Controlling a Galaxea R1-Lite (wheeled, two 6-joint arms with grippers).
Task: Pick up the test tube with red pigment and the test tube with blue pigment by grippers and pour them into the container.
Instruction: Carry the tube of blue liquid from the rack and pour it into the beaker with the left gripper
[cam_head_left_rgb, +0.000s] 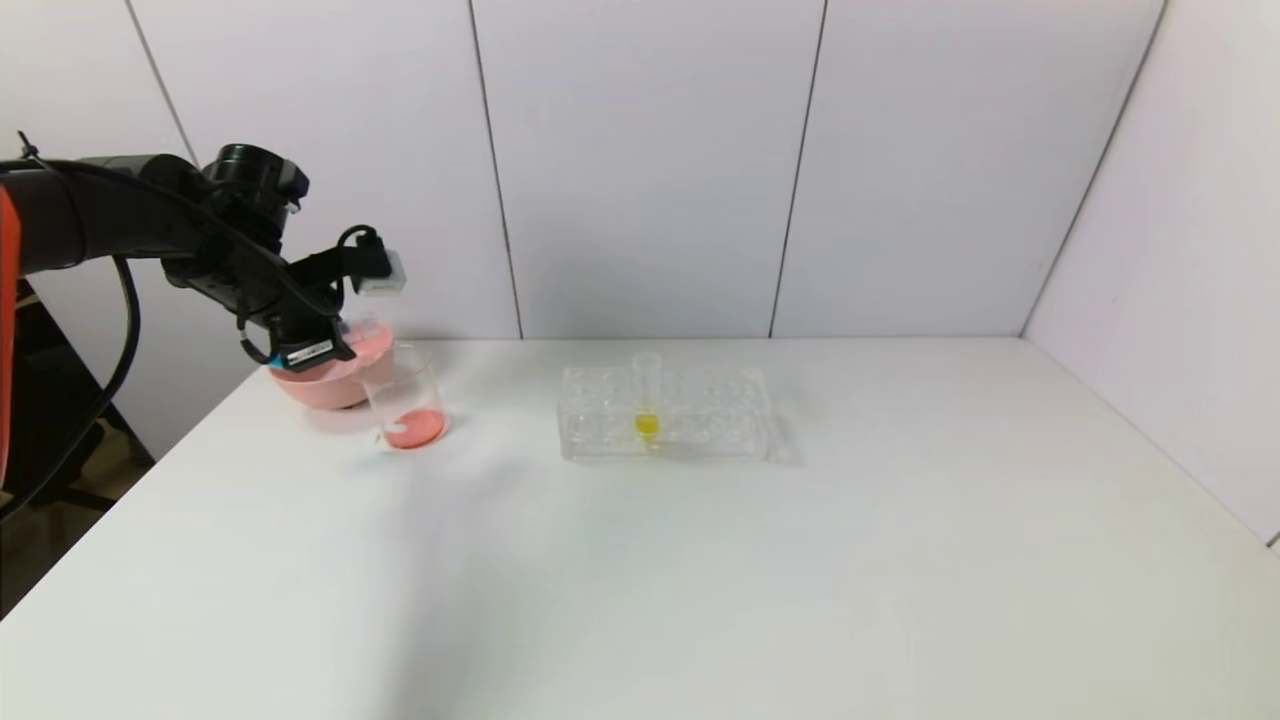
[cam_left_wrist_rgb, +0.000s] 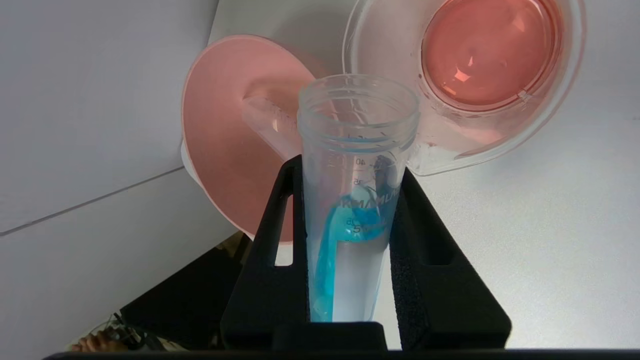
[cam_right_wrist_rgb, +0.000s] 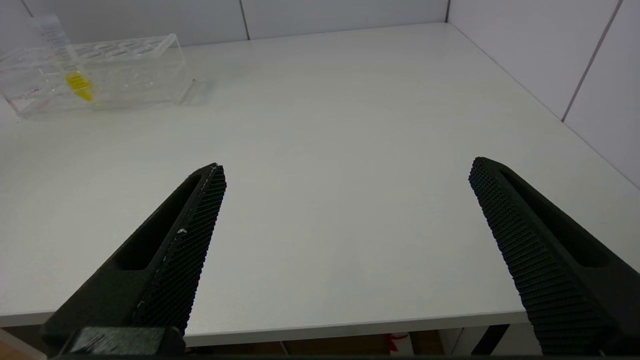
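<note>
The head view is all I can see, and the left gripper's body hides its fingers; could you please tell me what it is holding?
Observer: The left gripper is shut on the test tube with blue pigment; blue liquid streaks its inner wall.
Operator: Thank you. Is the tube's mouth over the container?
Observer: It points toward the container's rim, near the pouring lip; I cannot tell if it is directly over it.
Operator: Is anything lying in the pink bowl?
Observer: Yes, a clear graduated tube lies in the pink bowl.
Operator: And the right gripper?
Observer: The right gripper is open, above the table's near edge, holding nothing.
</note>
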